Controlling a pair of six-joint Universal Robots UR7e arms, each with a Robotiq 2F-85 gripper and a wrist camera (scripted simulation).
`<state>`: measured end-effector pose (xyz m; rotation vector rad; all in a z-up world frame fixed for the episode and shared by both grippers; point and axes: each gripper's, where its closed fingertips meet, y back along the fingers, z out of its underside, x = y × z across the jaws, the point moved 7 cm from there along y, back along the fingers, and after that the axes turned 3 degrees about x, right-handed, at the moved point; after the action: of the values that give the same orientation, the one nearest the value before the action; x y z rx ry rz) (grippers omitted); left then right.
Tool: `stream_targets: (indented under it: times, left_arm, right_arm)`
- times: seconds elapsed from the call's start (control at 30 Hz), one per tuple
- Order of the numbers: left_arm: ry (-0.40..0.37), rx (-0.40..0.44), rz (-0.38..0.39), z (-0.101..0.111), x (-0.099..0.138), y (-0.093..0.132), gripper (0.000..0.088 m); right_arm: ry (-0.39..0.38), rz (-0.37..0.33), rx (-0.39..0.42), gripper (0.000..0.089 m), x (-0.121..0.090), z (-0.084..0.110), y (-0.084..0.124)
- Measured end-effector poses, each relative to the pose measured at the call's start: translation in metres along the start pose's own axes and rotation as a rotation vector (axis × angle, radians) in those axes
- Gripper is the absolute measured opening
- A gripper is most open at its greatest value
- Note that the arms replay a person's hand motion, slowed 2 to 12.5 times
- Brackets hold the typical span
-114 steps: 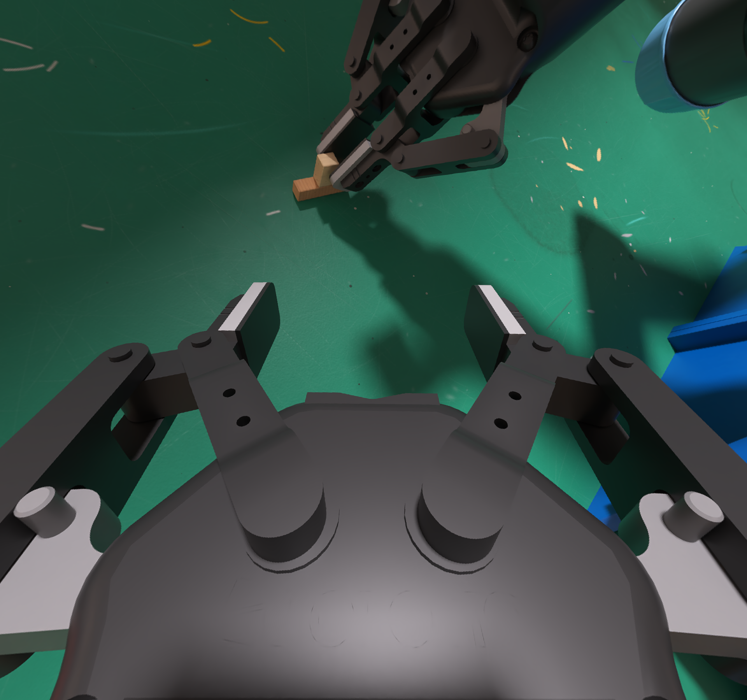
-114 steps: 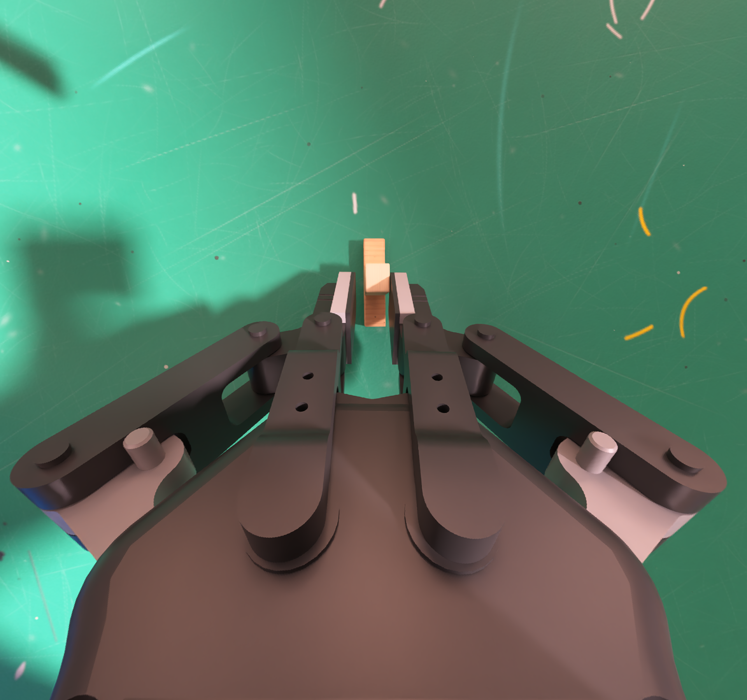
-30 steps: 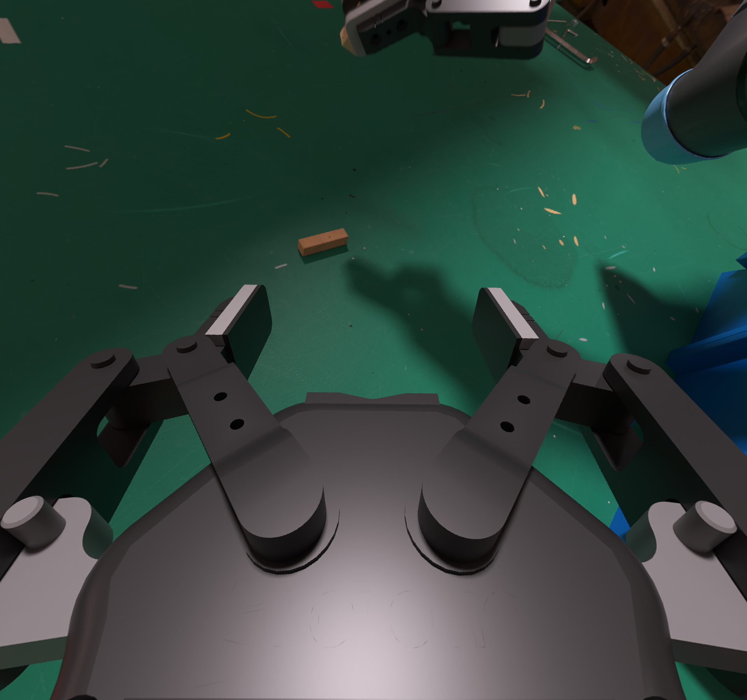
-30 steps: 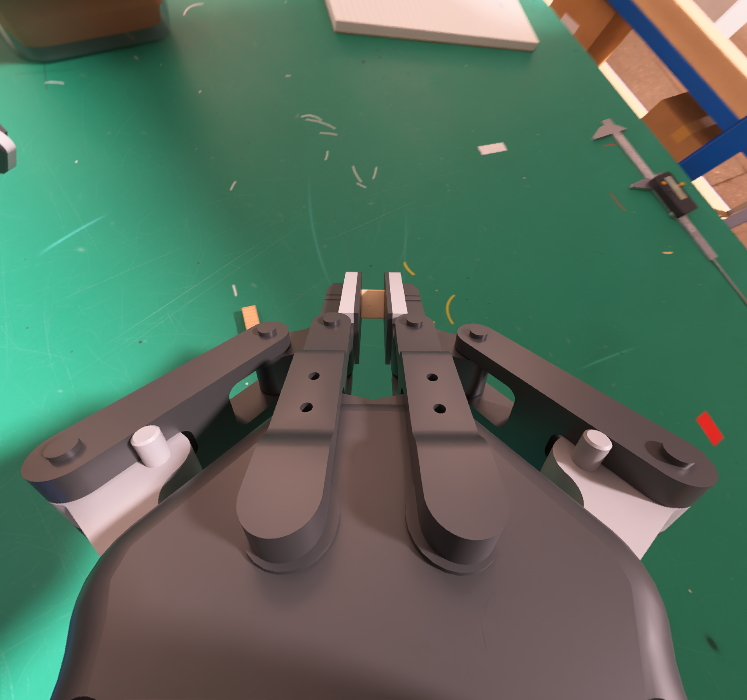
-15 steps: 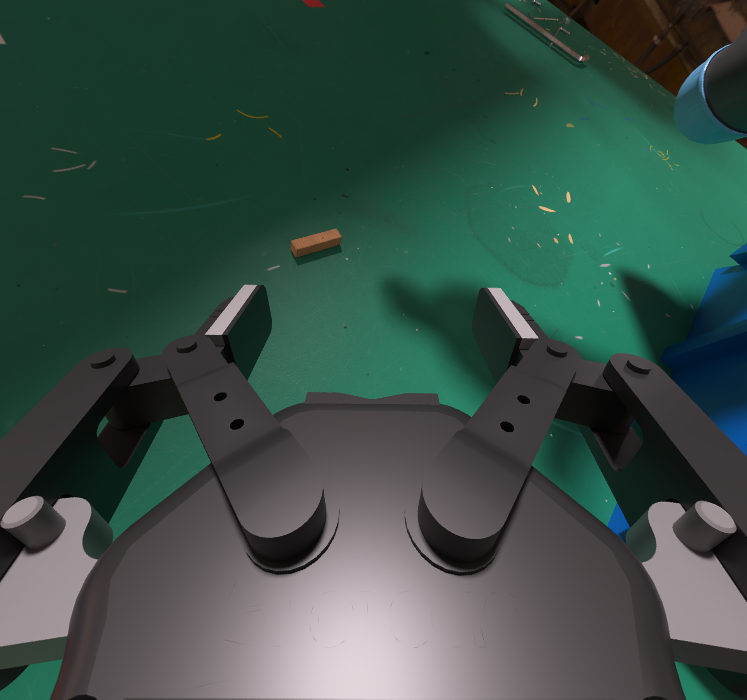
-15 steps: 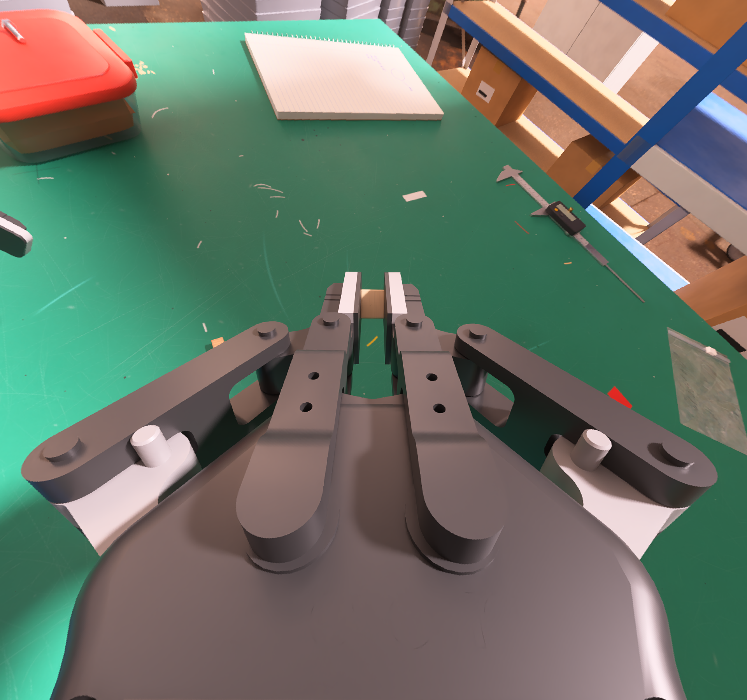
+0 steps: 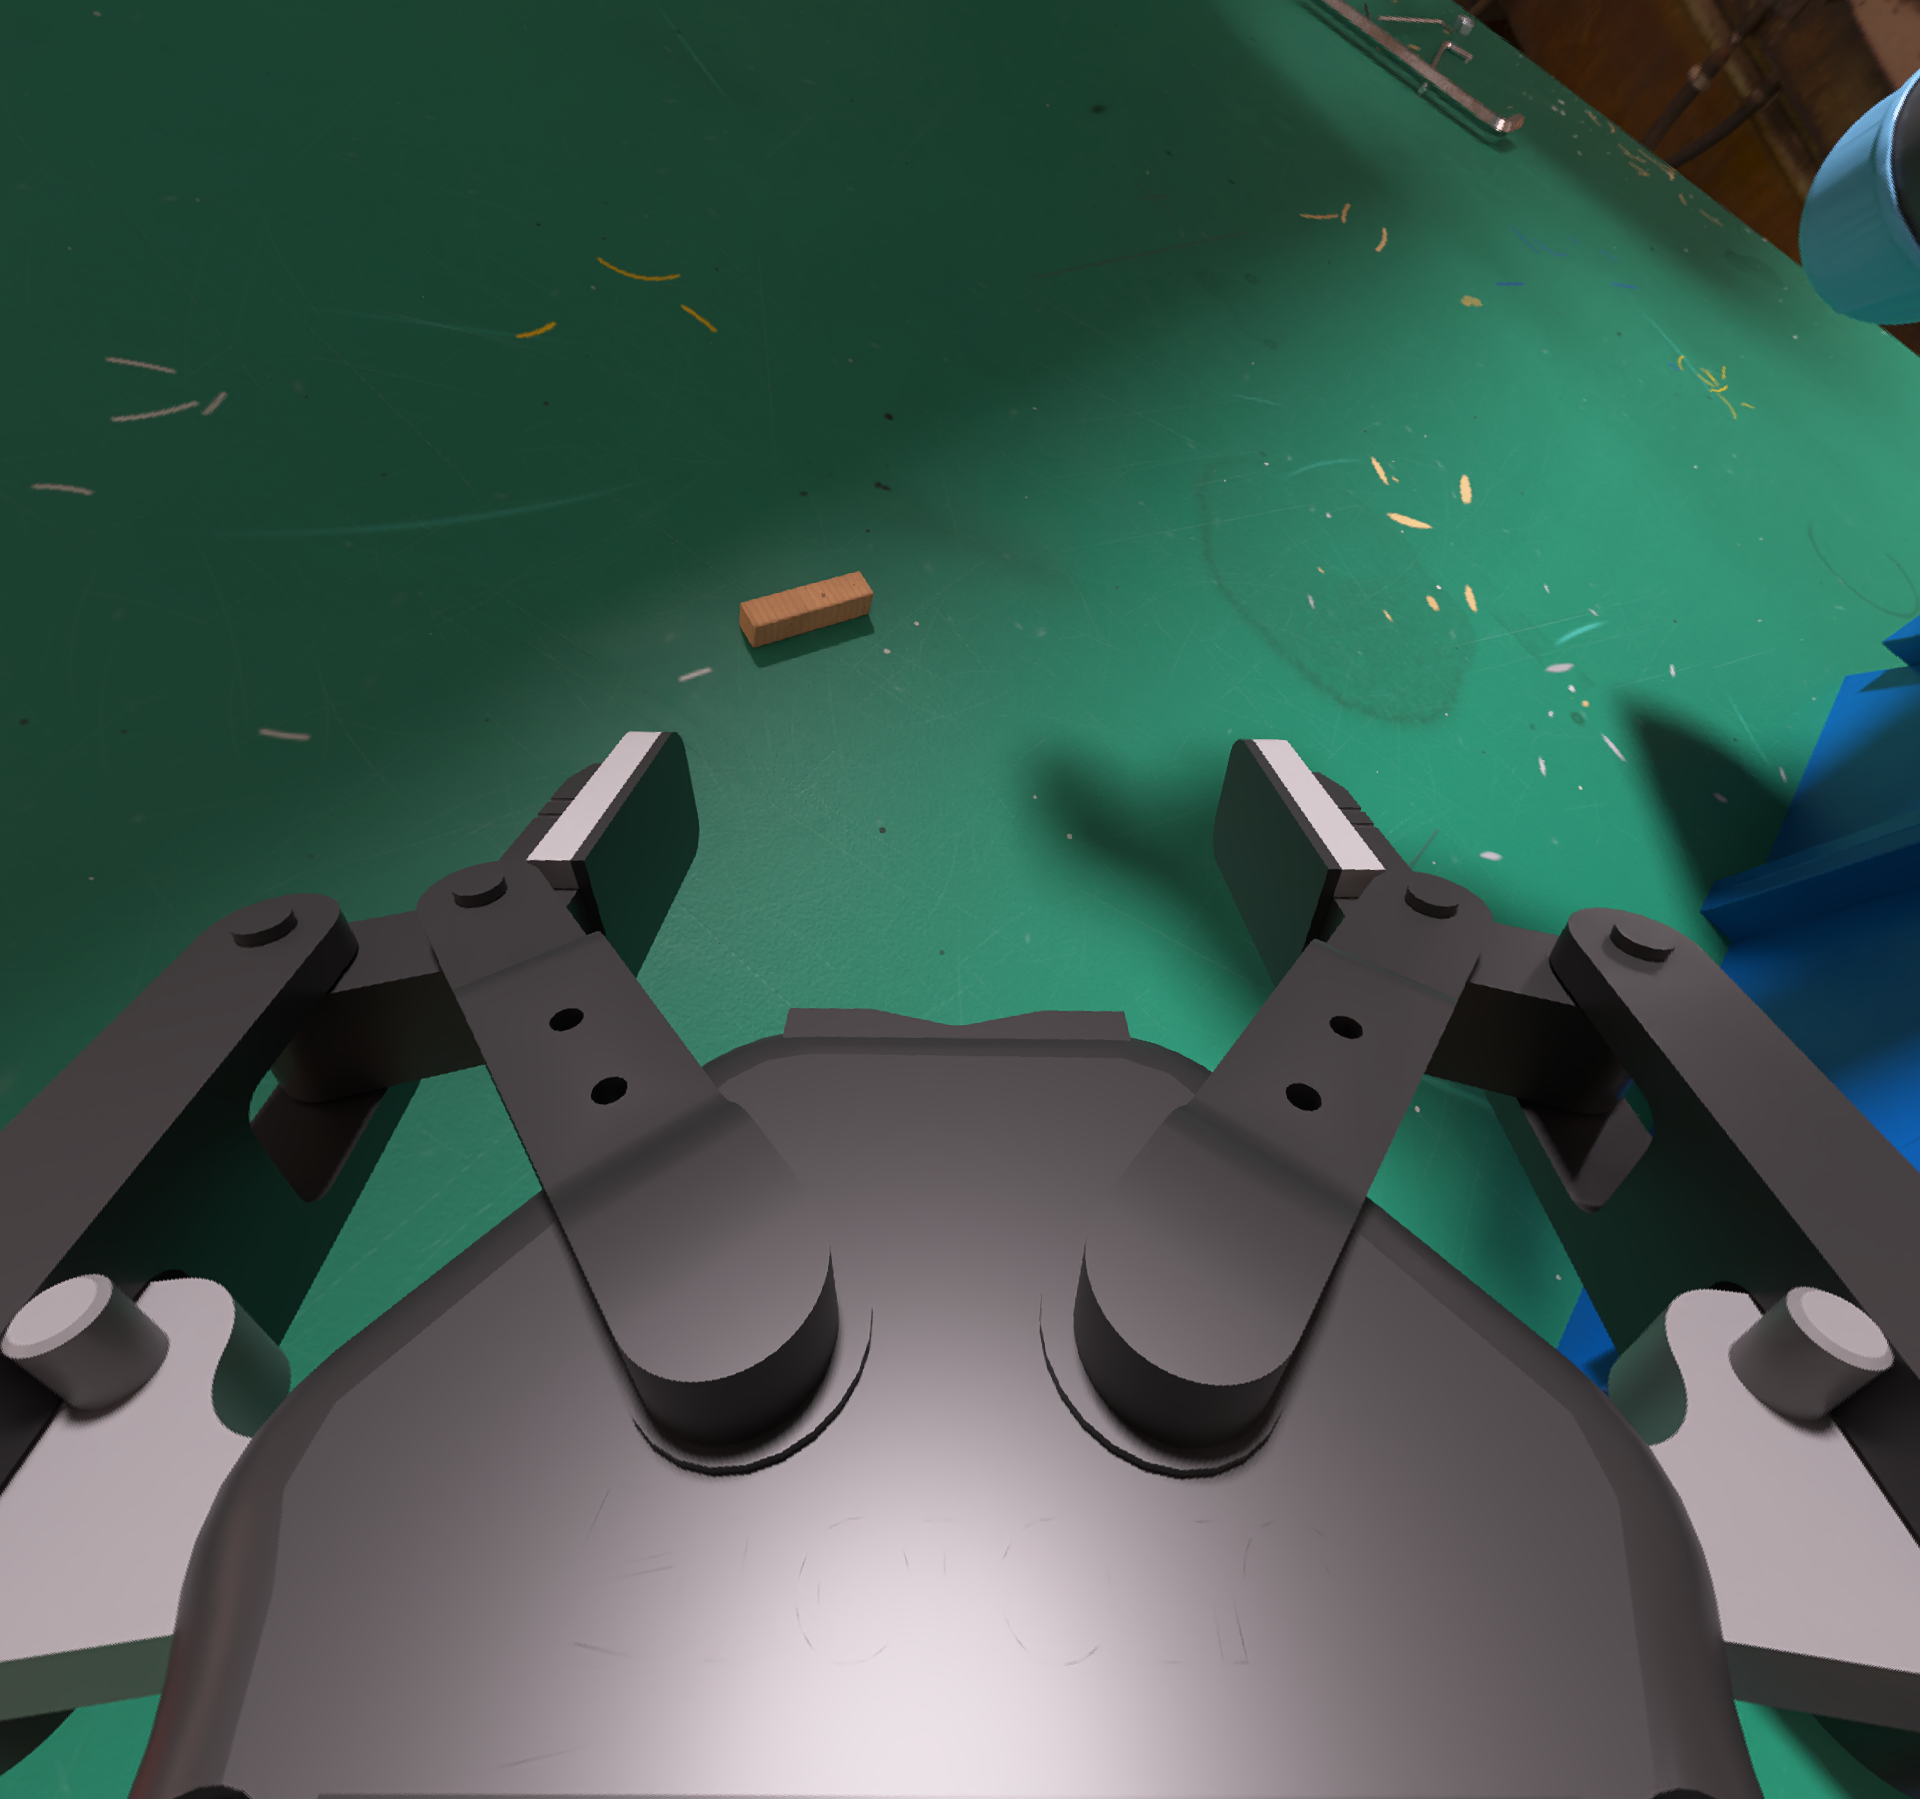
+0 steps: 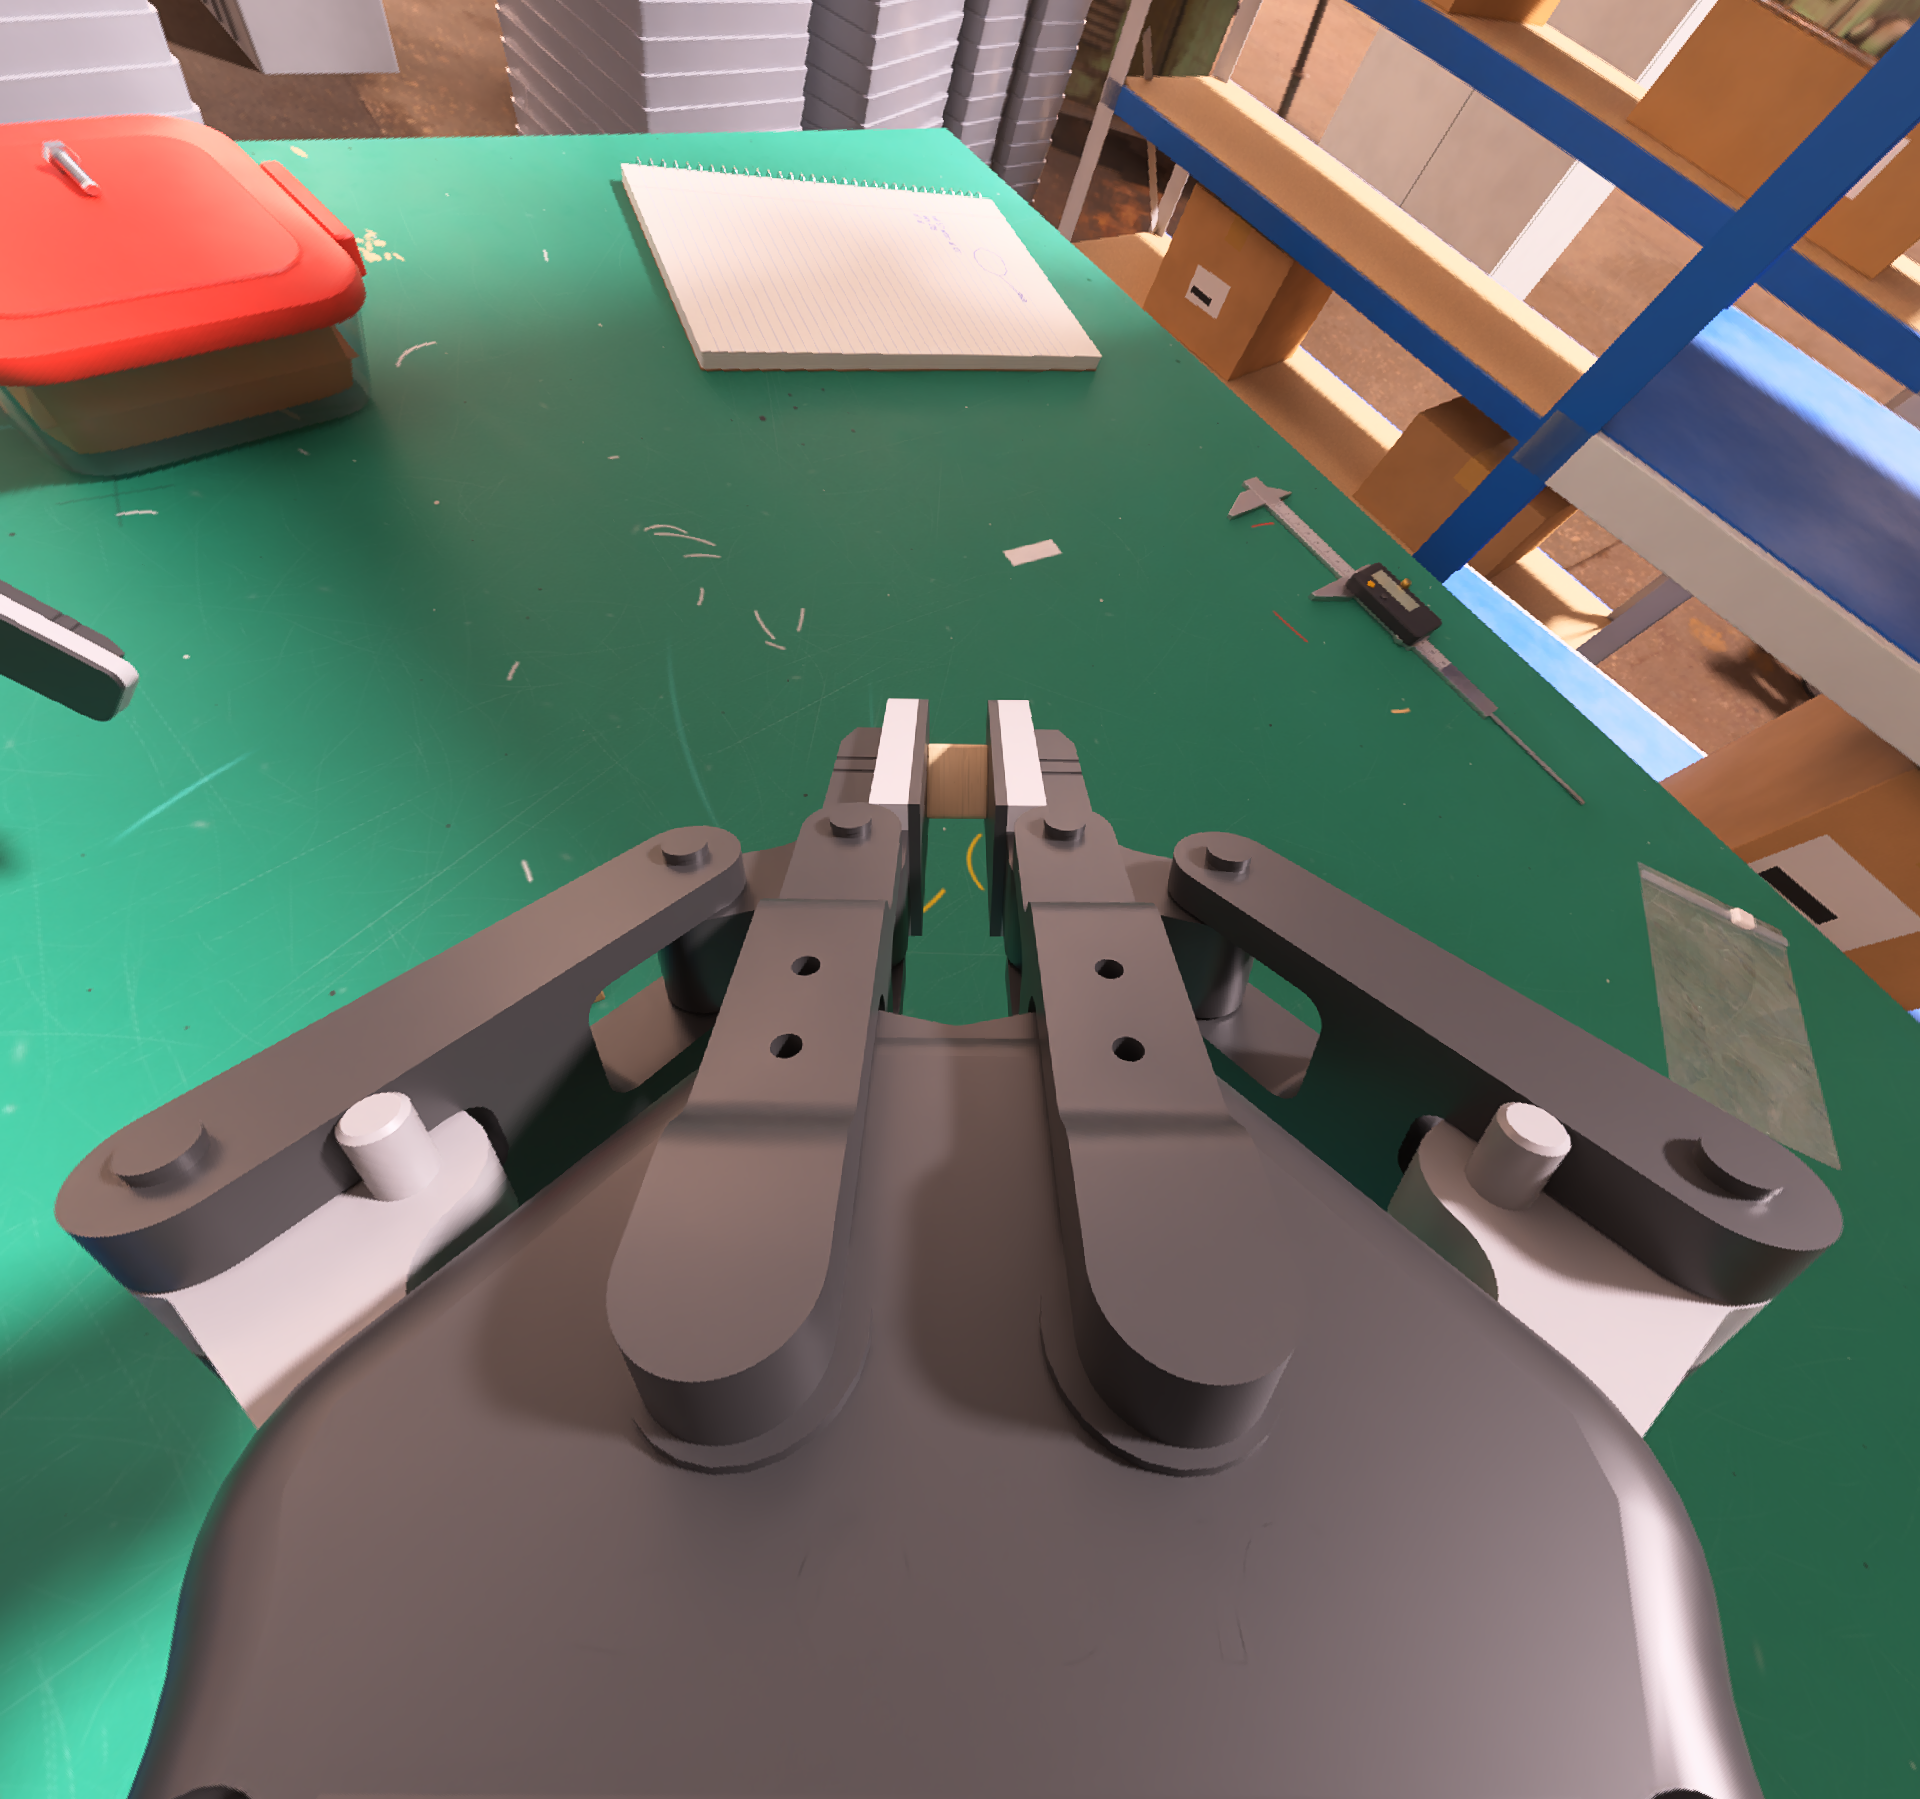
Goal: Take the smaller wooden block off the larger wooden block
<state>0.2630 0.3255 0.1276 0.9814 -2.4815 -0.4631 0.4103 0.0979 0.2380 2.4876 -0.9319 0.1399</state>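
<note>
The larger wooden block (image 7: 805,607) lies alone on the green mat, ahead of my left gripper (image 7: 961,804), which is open and empty above the mat. My right gripper (image 8: 956,757) is shut on the smaller, pale wooden block (image 8: 956,781) and holds it high above the table. The larger block does not show in the right wrist view. A fingertip of my left gripper (image 8: 62,658) shows at the left edge of the right wrist view.
A red-lidded clear box (image 8: 166,295) and a lined notepad (image 8: 852,274) lie at the far end. A caliper (image 8: 1392,606) lies by the right edge, a plastic bag (image 8: 1735,1011) nearer. A metal bar (image 7: 1413,56) lies far off, a blue object (image 7: 1849,918) at right.
My right gripper has lifted the smaller block off the larger one, risen and tilted up, and left the left wrist view. The larger block stays on the mat. My left gripper stays open.
</note>
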Motion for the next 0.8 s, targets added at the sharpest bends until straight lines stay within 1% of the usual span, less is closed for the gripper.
stream_targets:
  times: [0.23, 0.43, 0.6, 0.8]
  left_arm:
    - [0.003, -0.011, 0.0, 0.002, -0.001, -0.001, 0.0854]
    - [0.004, -0.016, 0.0, 0.002, -0.002, -0.001, 0.0854]
    - [0.009, -0.013, -0.001, 0.002, -0.003, 0.0, 0.0854]
    - [0.019, -0.014, -0.002, 0.003, -0.005, 0.0, 0.0854]
  right_arm:
    - [-0.003, 0.002, 0.003, 0.0097, 0.0, 0.0, 0.0]
    - [-0.028, 0.008, 0.033, 0.0097, 0.005, -0.005, 0.005]
    - [-0.053, 0.035, 0.083, 0.0097, 0.013, -0.016, 0.019]
    - [-0.095, 0.079, 0.169, 0.0097, 0.028, -0.034, 0.043]
